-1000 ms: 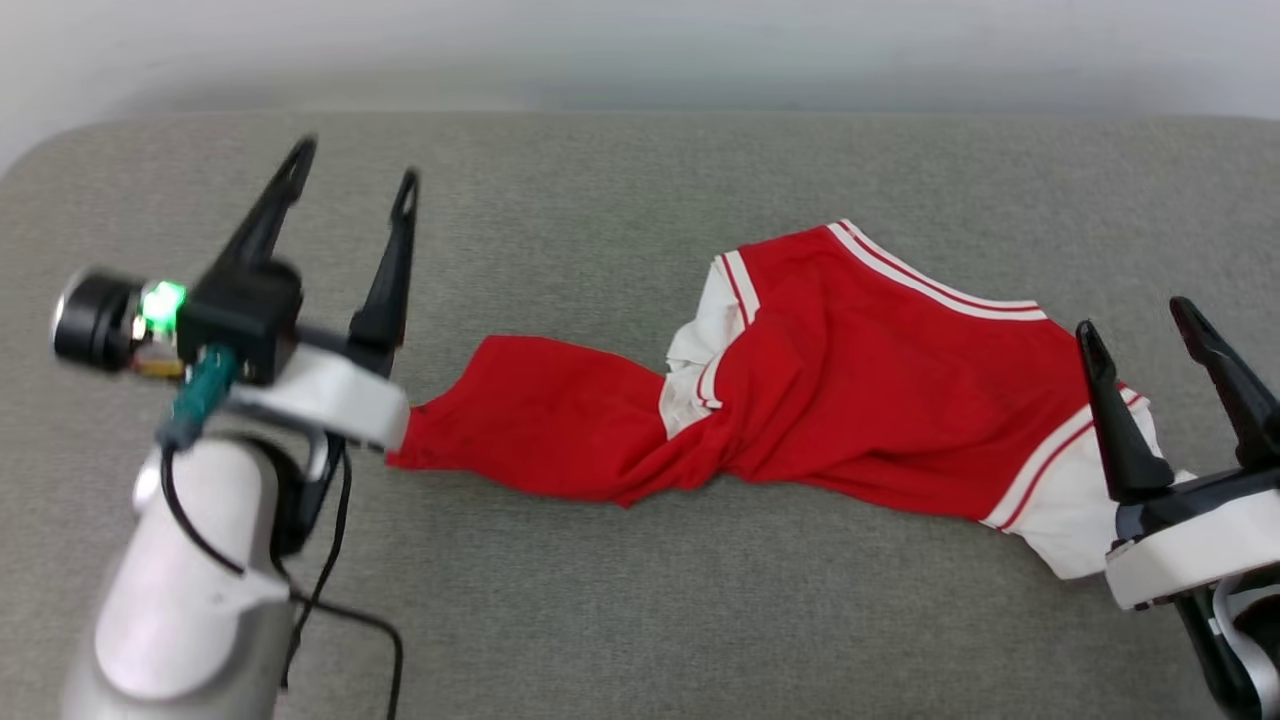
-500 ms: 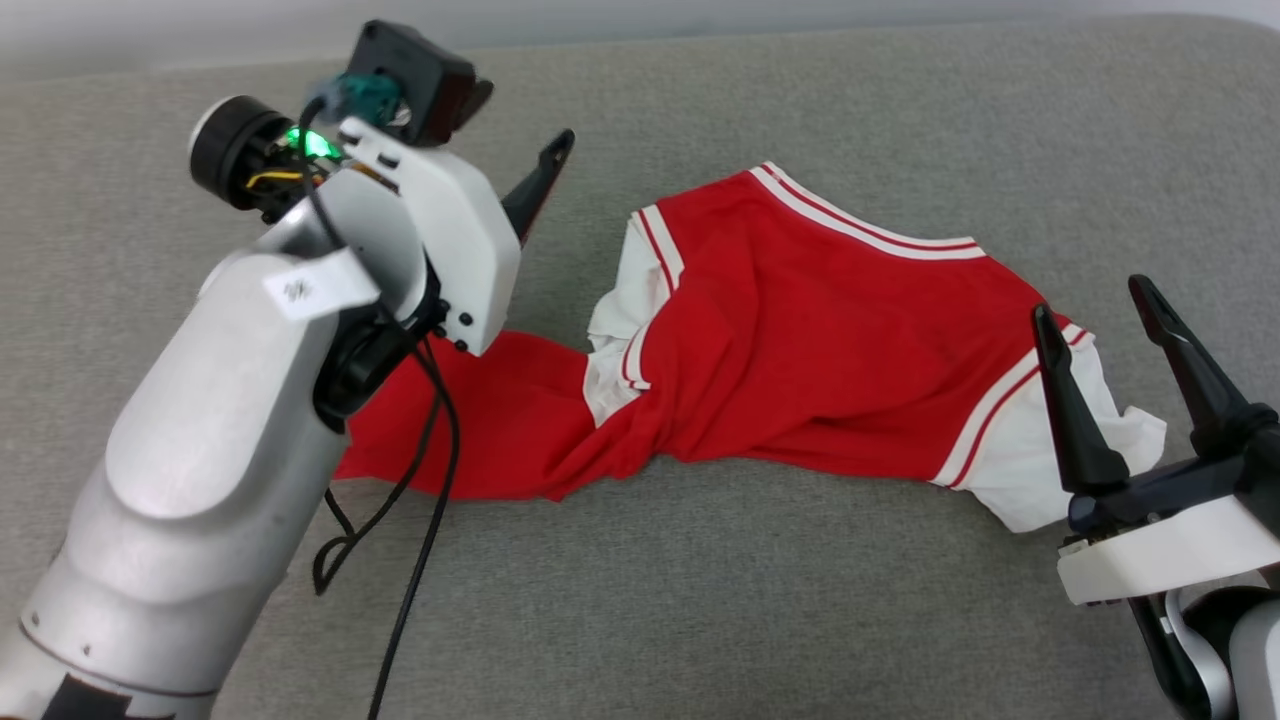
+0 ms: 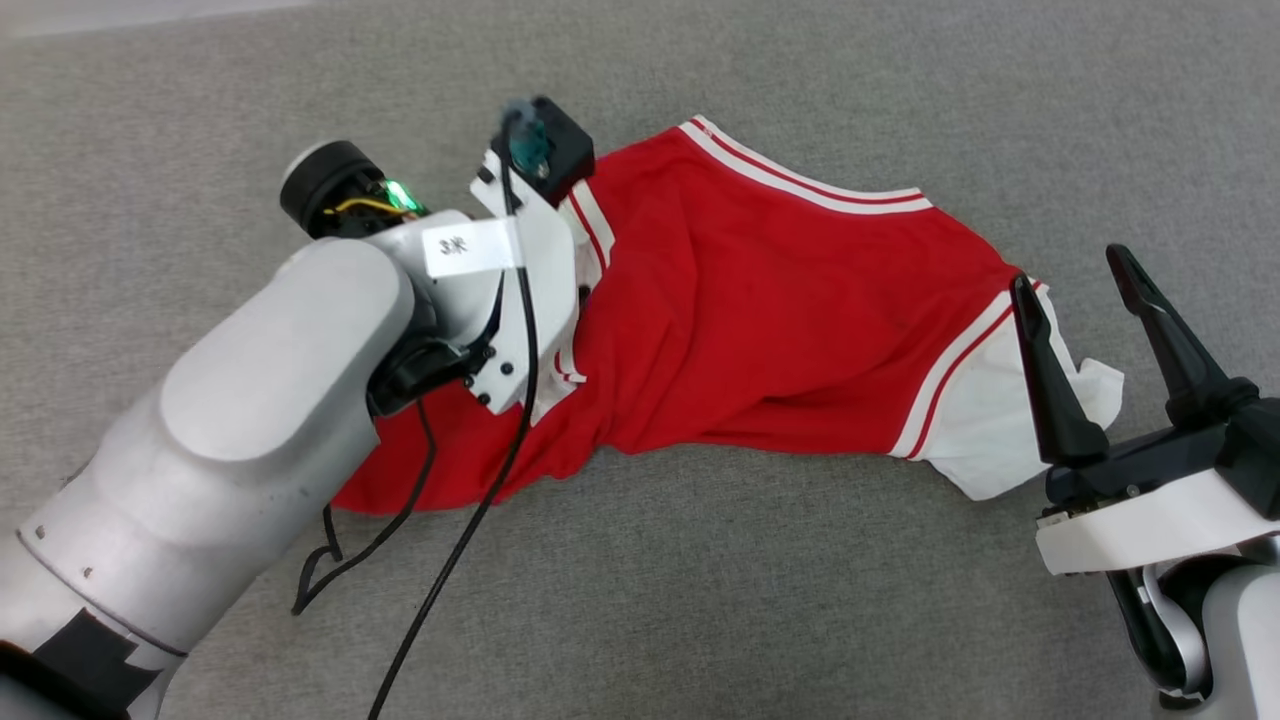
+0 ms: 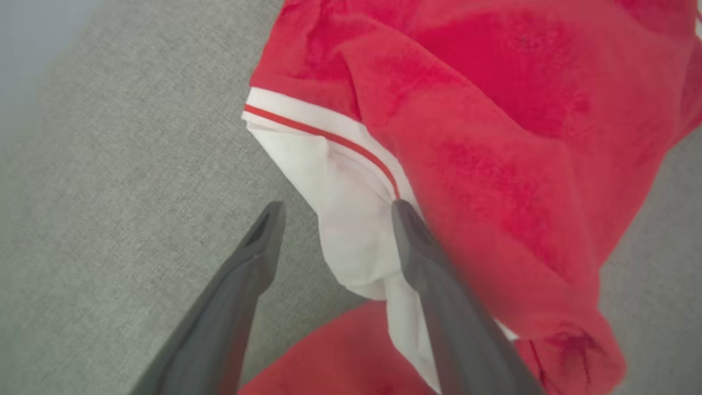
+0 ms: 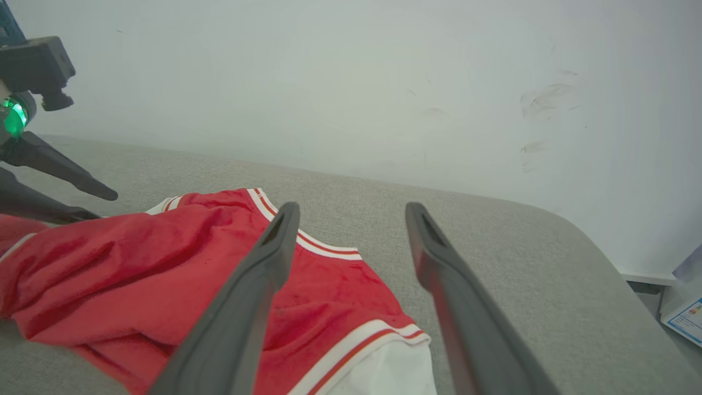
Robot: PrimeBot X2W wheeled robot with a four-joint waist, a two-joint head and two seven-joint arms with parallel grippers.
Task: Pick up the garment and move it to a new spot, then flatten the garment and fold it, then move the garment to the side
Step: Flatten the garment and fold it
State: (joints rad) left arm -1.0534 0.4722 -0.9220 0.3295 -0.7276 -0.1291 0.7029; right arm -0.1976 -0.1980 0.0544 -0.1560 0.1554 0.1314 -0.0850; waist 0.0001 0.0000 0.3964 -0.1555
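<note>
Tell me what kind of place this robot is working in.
Likely an indoor robot test room: a grey fabric-covered surface against a plain scuffed white wall, with one red T-shirt laid out.

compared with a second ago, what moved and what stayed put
The left gripper swung from the red end of the shirt across to its white sleeve, open fingers straddling it, nothing gripped. The head camera dipped too. The right gripper stayed open by the other sleeve; the shirt lies crumpled as before.

Left pincer (image 4: 333,211) angles downward, fingers spread; right pincer (image 3: 1068,272) points forward, likewise spread.
</note>
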